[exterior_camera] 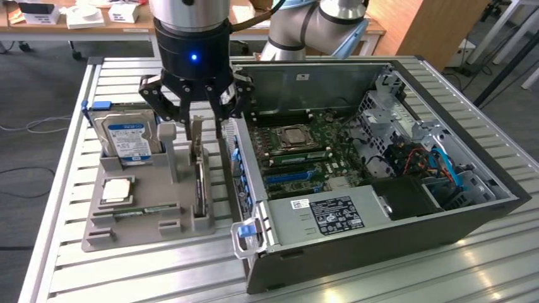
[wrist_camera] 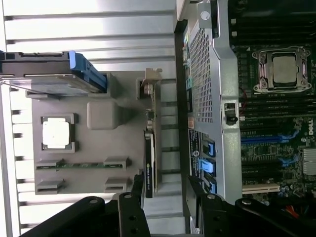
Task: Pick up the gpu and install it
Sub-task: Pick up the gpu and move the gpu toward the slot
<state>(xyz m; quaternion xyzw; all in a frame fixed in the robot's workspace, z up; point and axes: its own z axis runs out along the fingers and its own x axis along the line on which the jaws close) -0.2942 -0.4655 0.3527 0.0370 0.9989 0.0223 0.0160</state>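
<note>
Claw [exterior_camera: 197, 117] hangs partly open just over the gpu [exterior_camera: 201, 184], which stands on its edge in the gray holder [exterior_camera: 139, 225] on the table [exterior_camera: 126, 273], beside the open computer case [exterior_camera: 383, 247].

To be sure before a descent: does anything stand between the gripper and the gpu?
Nothing visible does. The open gripper hangs above the gpu, which stands on edge in the grey holder. A grey post stands beside the card, on the exterior view's left, not over it.

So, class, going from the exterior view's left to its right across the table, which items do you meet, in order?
In order: hard drive → gpu → processor socket → blue cables.
</note>
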